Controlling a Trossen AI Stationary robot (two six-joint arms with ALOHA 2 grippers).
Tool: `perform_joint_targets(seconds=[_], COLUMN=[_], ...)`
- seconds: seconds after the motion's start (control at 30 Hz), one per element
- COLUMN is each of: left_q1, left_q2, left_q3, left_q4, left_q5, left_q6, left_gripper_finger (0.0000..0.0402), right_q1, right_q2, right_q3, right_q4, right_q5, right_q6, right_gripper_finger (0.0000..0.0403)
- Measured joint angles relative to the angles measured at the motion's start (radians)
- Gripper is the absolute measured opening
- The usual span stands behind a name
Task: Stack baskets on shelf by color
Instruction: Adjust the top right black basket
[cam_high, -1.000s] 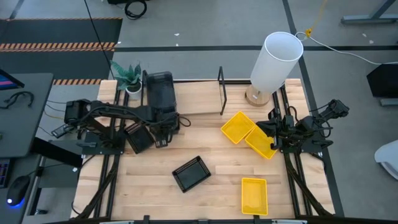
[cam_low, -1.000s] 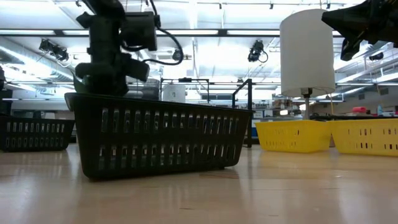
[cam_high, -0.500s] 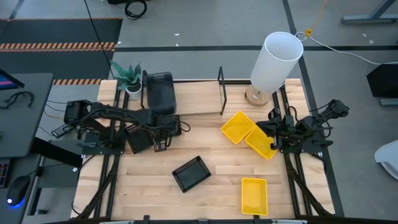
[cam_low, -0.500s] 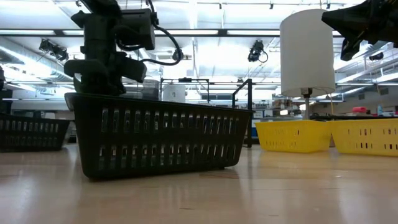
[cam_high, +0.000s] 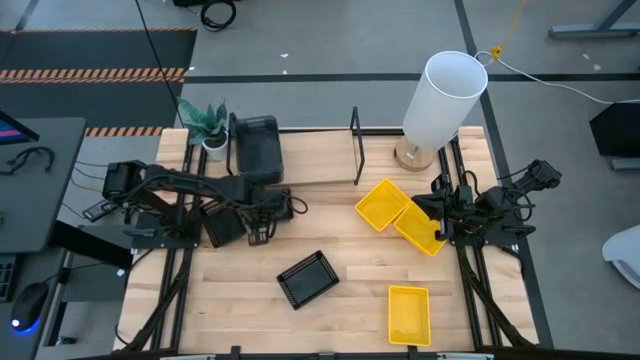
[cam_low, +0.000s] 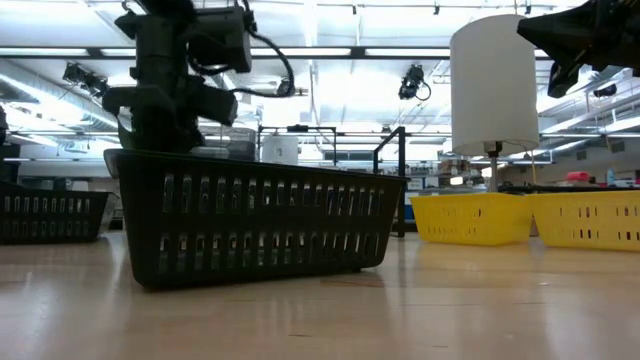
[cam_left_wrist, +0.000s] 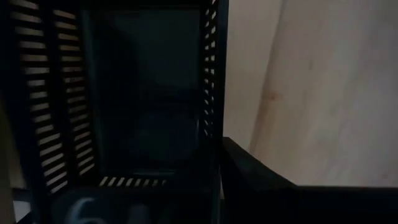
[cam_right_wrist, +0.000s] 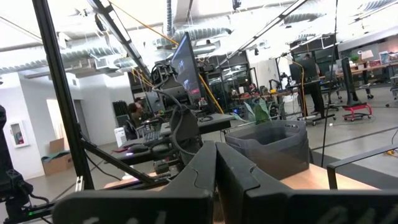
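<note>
The left gripper (cam_high: 262, 228) sits left of centre in the high view, over a black slatted plastic basket (cam_high: 222, 222); whether its fingers are apart or clamped I cannot tell; the right gripper (cam_high: 441, 212), fingers together, hangs at right over a bright yellow basket (cam_high: 421, 231); the low light-wood shelf (cam_high: 320, 167) lies along the upper middle.

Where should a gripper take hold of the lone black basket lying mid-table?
Probably on one long rim of the black basket, pinching the thin slatted wall from straight above. It sits open side up, turned askew on the table, with all its sides clear, so the fingers would need turning to match.
</note>
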Motion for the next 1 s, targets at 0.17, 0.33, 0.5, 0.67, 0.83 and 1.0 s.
perform_joint_targets(seconds=[0.17,0.33,0.5,0.67,0.83,1.0], left_q1=[-0.023,-0.042,-0.091,-0.15,-0.211,-0.272], left_q2=[0.0,0.0,0.0,0.0,0.0,0.0], left_q3=[0.055,0.09,0.105,0.106,0.106,0.106], left_q4=[-0.035,-0.048,-0.068,-0.07,-0.069,-0.067], left_q5=[-0.008,-0.012,-0.025,-0.027,-0.027,-0.027], left_q6=[-0.019,-0.102,-0.175,-0.262,-0.353,-0.459], left_gripper_finger=[0.0014,0.0014,0.0014,0.0014,0.0014,0.0015], right_q1=[0.0,0.0,0.0,0.0,0.0,0.0], right_q2=[0.0,0.0,0.0,0.0,0.0,0.0], right_q3=[0.0,0.0,0.0,0.0,0.0,0.0], right_q4=[0.0,0.0,0.0,0.0,0.0,0.0], right_q5=[0.0,0.0,0.0,0.0,0.0,0.0], right_q6=[0.0,0.0,0.0,0.0,0.0,0.0], right_gripper_finger=[0.0016,0.0016,0.0016,0.0016,0.0016,0.0016])
